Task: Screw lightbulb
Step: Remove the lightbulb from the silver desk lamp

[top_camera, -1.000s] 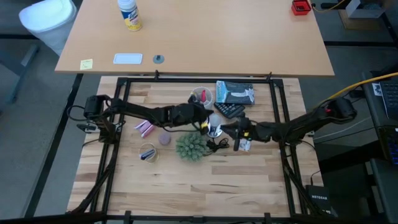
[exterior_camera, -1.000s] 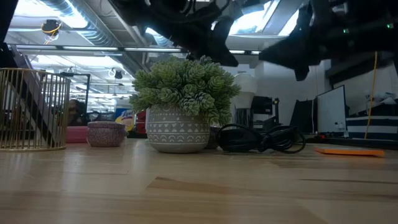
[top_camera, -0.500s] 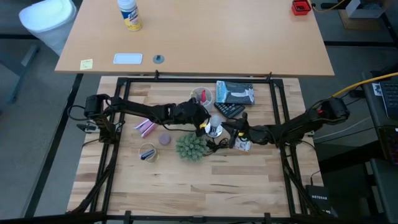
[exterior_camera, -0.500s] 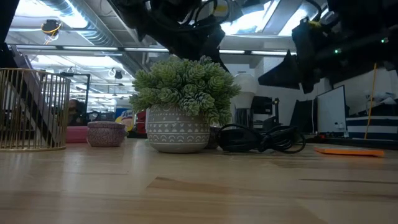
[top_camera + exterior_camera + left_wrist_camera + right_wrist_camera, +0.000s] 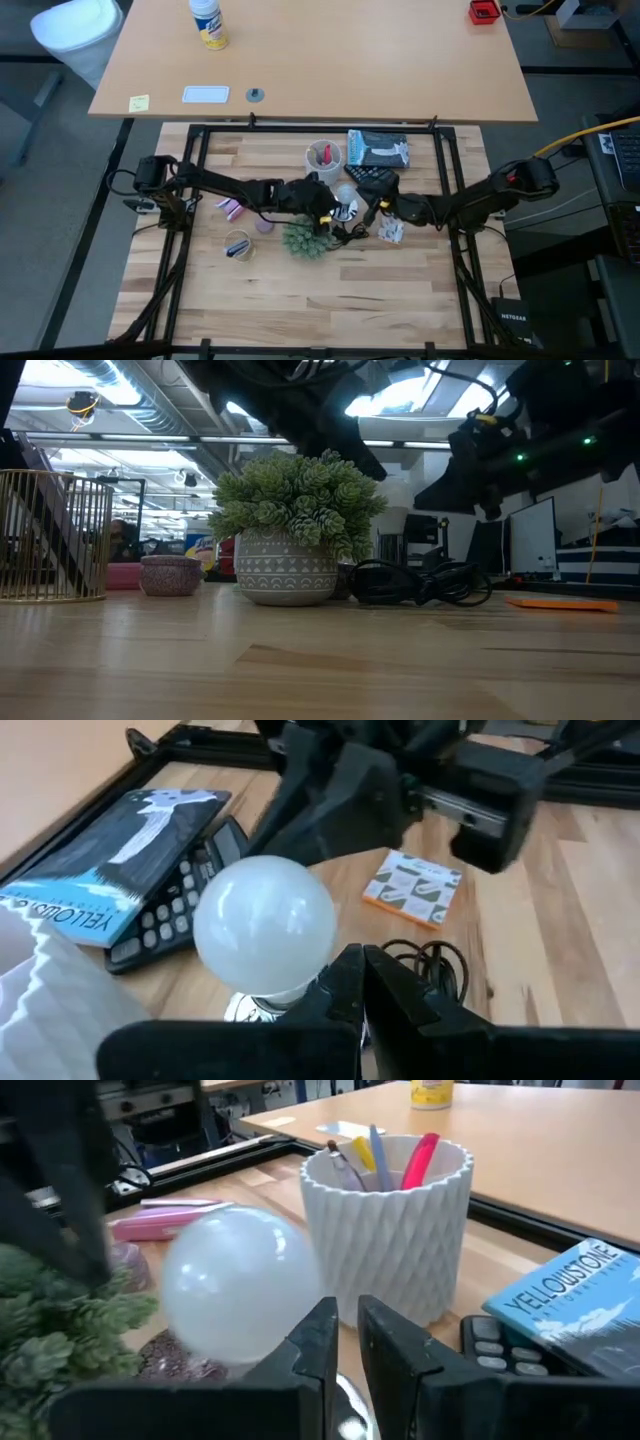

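My left claw (image 5: 362,982) has its dark fingers pressed together, gripping nothing, just beside the lightbulb (image 5: 264,926), a smooth frosted globe upright mid-table. My right claw (image 5: 340,1342) is slightly open and empty beside the lightbulb. Behind stand a ribbed white cup (image 5: 385,1225), a keyed calculator (image 5: 165,918) and a glossy book (image 5: 110,855).

White round lightbulb (image 5: 264,926), upright, globe up, base down in a shiny socket dish (image 5: 346,211), mid-table
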`<action>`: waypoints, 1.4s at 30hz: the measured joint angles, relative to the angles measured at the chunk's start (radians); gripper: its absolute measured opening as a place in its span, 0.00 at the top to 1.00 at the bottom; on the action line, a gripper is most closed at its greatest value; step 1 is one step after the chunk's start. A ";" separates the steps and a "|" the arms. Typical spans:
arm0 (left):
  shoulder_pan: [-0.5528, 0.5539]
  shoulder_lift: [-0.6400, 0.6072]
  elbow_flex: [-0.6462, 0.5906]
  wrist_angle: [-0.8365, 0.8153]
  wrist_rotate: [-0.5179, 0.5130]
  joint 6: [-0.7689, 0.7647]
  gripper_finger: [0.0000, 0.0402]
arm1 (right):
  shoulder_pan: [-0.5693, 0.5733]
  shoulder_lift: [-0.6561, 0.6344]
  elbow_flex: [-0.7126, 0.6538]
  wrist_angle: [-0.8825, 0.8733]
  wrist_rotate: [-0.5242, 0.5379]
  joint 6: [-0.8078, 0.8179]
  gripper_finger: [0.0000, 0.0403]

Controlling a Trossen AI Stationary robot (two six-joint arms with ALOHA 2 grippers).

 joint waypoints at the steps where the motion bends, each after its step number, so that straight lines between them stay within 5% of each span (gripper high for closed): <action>1: -0.005 0.000 0.000 0.001 -0.001 -0.006 1.00 | -0.011 0.000 0.000 0.000 -0.012 0.000 0.88; 12: -0.028 0.001 0.000 0.113 -0.014 0.003 1.00 | -0.020 -0.058 0.000 0.000 -0.022 -0.076 0.88; 23: 0.014 0.001 0.000 0.187 -0.174 0.061 1.00 | 0.128 -0.275 0.000 -0.026 -0.017 -0.127 0.88; 32: 0.113 0.001 0.000 0.051 -0.178 -0.026 1.00 | 0.153 -0.154 0.000 -0.054 -0.003 -0.041 0.88; 42: 0.120 0.001 0.000 -0.008 -0.046 -0.037 1.00 | 0.153 -0.032 0.000 0.001 0.059 0.006 0.88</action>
